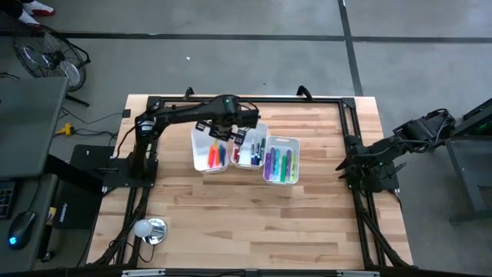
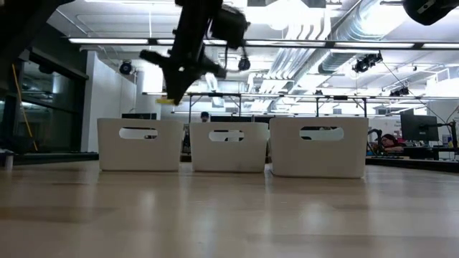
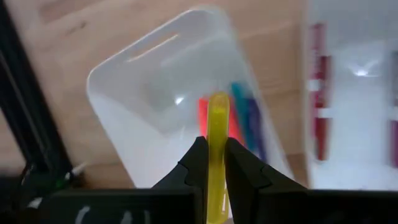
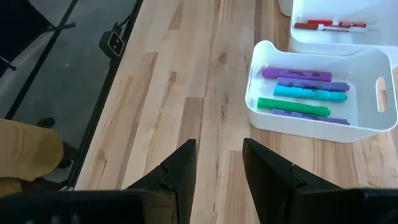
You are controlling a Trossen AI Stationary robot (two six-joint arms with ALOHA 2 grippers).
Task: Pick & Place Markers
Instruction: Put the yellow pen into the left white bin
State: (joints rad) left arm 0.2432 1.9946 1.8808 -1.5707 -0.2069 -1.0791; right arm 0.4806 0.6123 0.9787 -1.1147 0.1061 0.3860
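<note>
Placement step: left gripper (image 3: 211, 163) clenched on a thin yellow felt-tip marker (image 3: 217, 155) above the left white rectangular plastic bin (image 1: 198, 140); next move calls for releasing it inside.

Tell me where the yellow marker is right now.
The yellow marker is clamped in the left gripper, hanging above the leftmost white bin that holds orange and pink markers, as the high view shows.

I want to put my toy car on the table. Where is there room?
The wide bare wood in front of the three white bins, toward the silver bell, is free, as is the strip between the bins and the right arm's base. It is crowded over the bins, where the left pincer holds a yellow marker.
</note>
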